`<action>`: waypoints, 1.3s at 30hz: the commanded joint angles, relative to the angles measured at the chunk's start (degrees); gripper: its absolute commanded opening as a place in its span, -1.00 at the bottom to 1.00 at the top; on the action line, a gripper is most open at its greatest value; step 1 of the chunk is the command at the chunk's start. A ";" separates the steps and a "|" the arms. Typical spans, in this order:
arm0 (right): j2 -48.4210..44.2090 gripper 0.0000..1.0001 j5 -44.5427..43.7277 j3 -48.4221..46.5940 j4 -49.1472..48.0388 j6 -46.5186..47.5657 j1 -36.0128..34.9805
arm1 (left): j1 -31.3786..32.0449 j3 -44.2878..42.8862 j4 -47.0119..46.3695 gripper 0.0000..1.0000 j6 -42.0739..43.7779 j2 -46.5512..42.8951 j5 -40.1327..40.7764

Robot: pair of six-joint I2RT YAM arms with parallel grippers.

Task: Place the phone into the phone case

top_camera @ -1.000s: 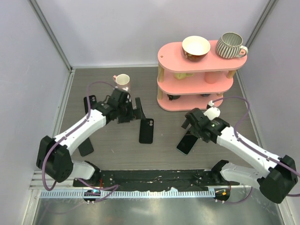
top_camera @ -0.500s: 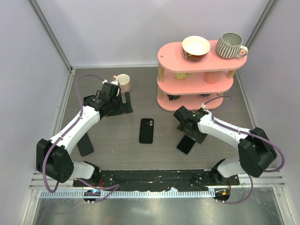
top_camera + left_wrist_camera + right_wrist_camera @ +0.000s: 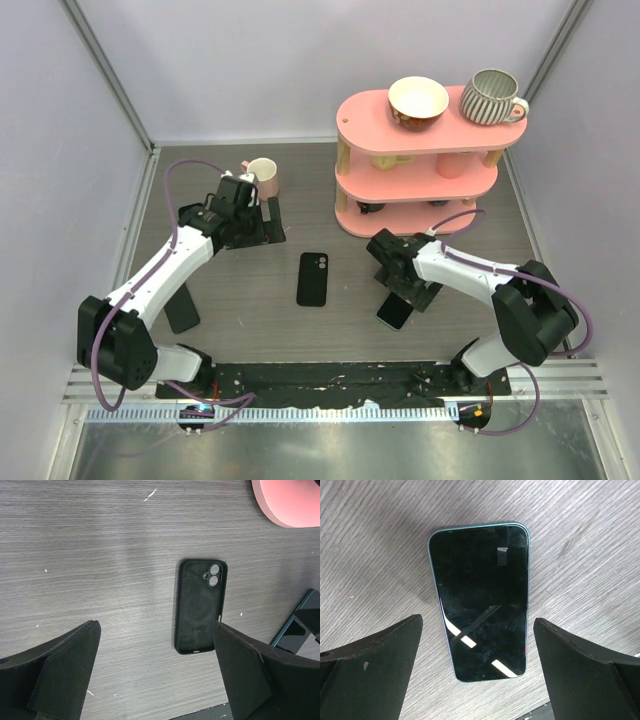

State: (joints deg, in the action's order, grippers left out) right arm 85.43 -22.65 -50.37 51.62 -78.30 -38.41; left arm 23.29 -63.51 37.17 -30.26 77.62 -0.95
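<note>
The phone case (image 3: pixel 314 278) lies flat mid-table, a matte black shell with its hollow side up and the camera cutout at its far end. In the left wrist view the phone case (image 3: pixel 200 607) lies ahead of my open left gripper (image 3: pixel 155 625), nearer the right finger, untouched. My left gripper (image 3: pixel 262 222) hovers up-left of the case. The phone (image 3: pixel 394 314) lies screen up to the right of the case. Above it my right gripper (image 3: pixel 408 290) stands open. In the right wrist view the glossy phone (image 3: pixel 480 600) sits between the spread fingers of my right gripper (image 3: pixel 477 620), touching neither.
A pink three-tier shelf (image 3: pixel 415 165) stands at the back right, with a bowl (image 3: pixel 418 100) and a striped mug (image 3: pixel 492 97) on top. A pink mug (image 3: pixel 263 175) stands just behind the left gripper. A dark flat piece (image 3: pixel 182 310) lies at the left.
My left gripper has shifted a little to the left, away from the case. My right gripper has shifted left and settled over the phone. Case and phone have not moved.
</note>
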 commanded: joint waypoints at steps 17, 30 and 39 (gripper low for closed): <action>0.26 0.99 -0.28 3.70 -2.30 -4.40 -0.08 | 0.09 -0.13 -0.08 0.98 1.61 -0.46 -0.63; 3.69 0.64 -0.11 4.40 -6.70 0.87 -0.08 | 0.35 1.01 -0.78 0.82 -2.59 0.16 -1.33; 2.55 0.12 -1.25 4.93 -6.18 8.15 -0.08 | 6.67 4.27 -5.44 0.42 -9.64 9.03 -2.66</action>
State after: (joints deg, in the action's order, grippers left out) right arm 86.63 -22.74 -46.83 45.63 -75.35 -38.41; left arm 26.04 -59.64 34.83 -36.82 83.22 -3.88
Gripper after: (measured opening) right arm 0.771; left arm 0.729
